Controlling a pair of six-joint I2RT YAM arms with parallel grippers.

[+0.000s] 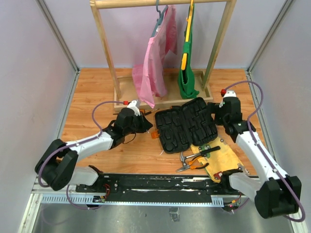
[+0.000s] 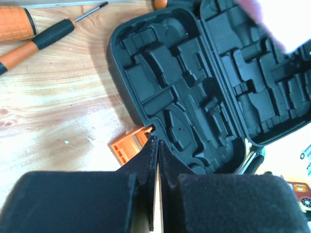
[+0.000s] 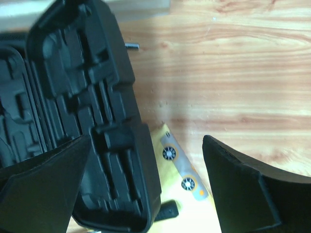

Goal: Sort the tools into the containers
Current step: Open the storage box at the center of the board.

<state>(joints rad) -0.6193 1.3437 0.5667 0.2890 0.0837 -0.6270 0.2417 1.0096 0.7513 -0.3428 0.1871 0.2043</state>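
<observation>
No word, brand or number can be read anywhere; the yellow board (image 3: 192,208) shows only cartoon vehicles, and the tool case (image 1: 187,125) bears no legible mark

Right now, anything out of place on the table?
Nothing damaged or spilled. The tool case lies open with its visible slots empty; pliers sprawl across the edge of the yellow board, and screwdrivers lie loose on the wood beside the case.

Pale lilac walls (image 1: 29,73) enclose a wooden tabletop (image 1: 90,92). At the far side stands a wooden garment rack (image 1: 105,43) holding a pink garment (image 1: 155,68) and a green garment (image 1: 187,80).
</observation>
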